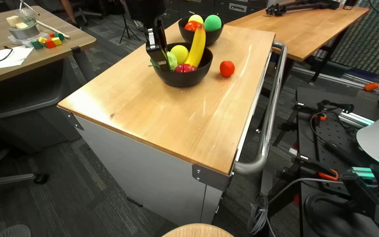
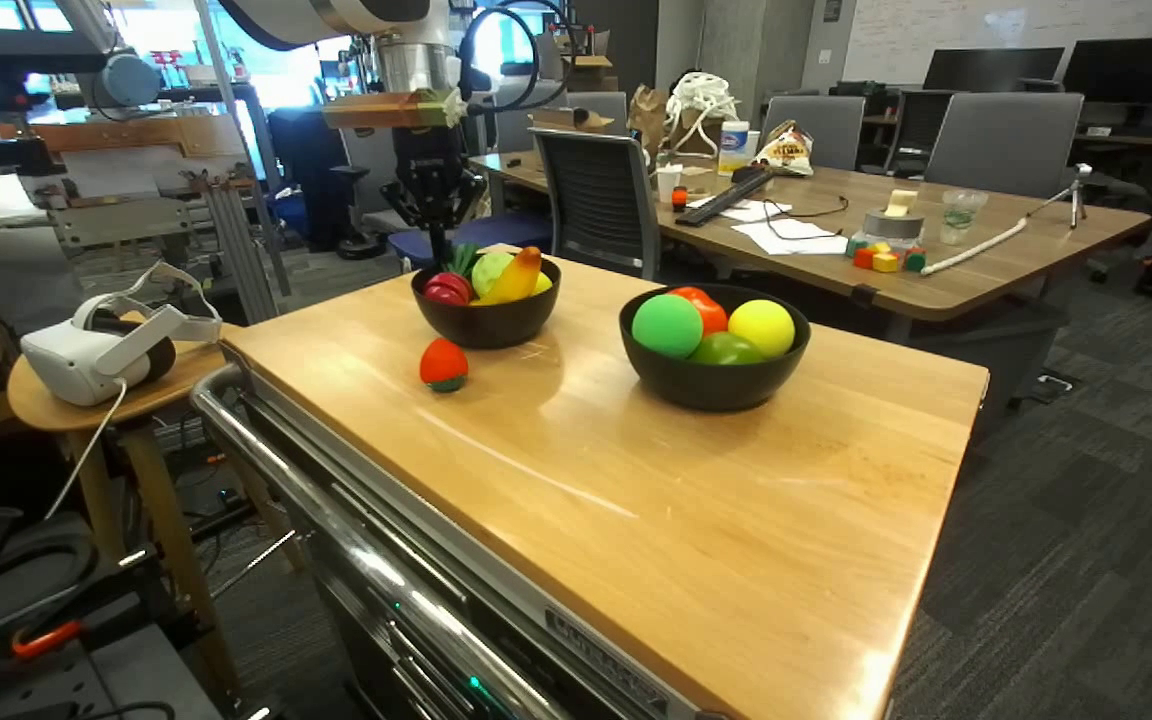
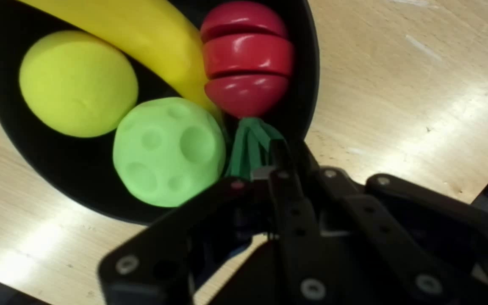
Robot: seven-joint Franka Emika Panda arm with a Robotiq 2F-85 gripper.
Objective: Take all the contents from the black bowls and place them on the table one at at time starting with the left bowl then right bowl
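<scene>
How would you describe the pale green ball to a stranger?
On the light wooden table, find the black bowl holding a banana. Inside, in the wrist view, the pale green ball lies beside a yellow ball. Round dimples set it apart from that smoother neighbour.

White arm (image 2: pixel 376 18), black gripper (image 3: pixel 288 146) (silver screws (image 3: pixel 313 289))

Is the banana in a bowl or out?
In: the banana lies tilted inside a black bowl, its top end poking above the rim in an exterior view.
</scene>
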